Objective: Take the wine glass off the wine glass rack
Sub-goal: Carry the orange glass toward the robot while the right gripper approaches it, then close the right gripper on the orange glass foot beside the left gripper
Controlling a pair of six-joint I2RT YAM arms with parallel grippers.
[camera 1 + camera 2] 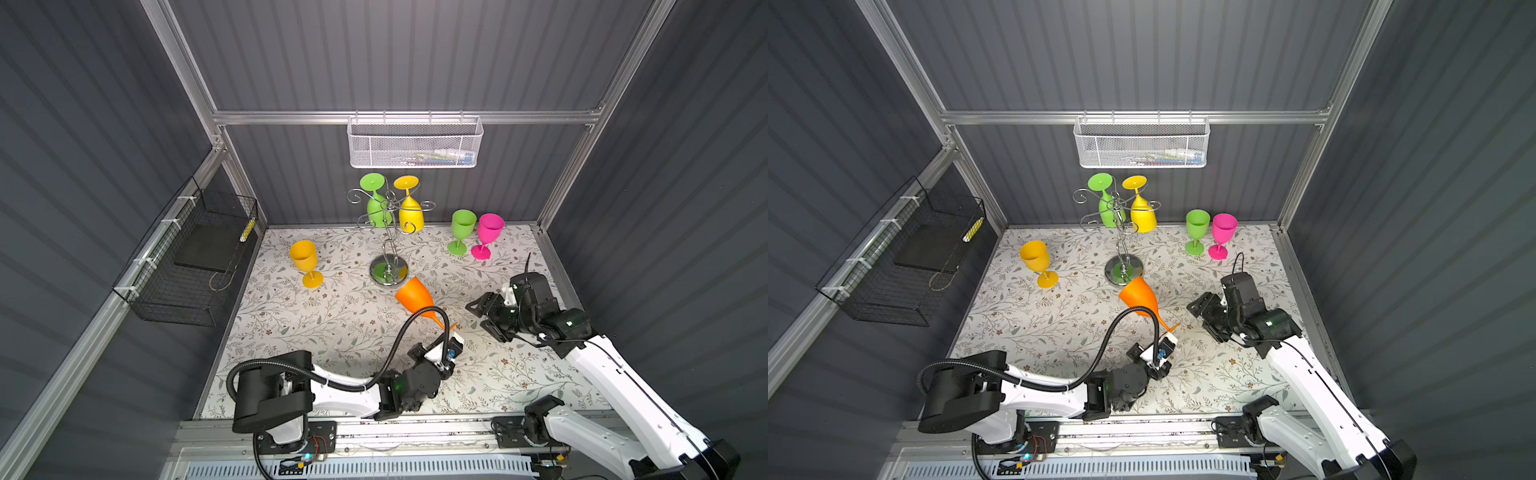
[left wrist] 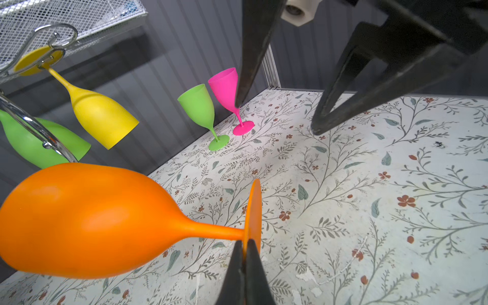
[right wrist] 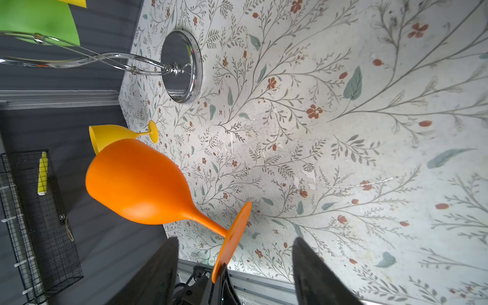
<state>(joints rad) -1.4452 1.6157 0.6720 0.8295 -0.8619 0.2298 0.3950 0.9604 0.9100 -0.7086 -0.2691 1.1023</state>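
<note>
Two glasses hang upside down by their feet from the curled arms of the wine glass rack [image 1: 388, 270], a green hanging glass [image 1: 377, 210] and a yellow hanging glass [image 1: 411, 212]. The rack stands upright on its shiny round base near the back of the floral table [image 1: 332, 332]. The orange wine glass [image 1: 413, 295] is off the rack. It is tilted above the table just in front of the base, with its bowl toward the rack. The left gripper [image 2: 245, 244] is pinched tight on the rim of its foot. The right gripper [image 3: 235, 240] is near that foot with its jaws spread wide and nothing between them in contact. An amber glass [image 1: 305, 262] stands to the left of the rack, and a green glass [image 1: 462, 230] and a pink glass [image 1: 488, 235] stand side by side to its right. The white mesh basket [image 1: 415, 143] on the back rail holds a few small items [image 1: 444, 157], too blurred to name. The black wire basket [image 1: 174, 307] on the left wall holds a dark flat slab [image 1: 205, 249], a yellow piece [image 1: 248, 229] at its far end and a thin loop of cord [image 1: 220, 280].
</note>
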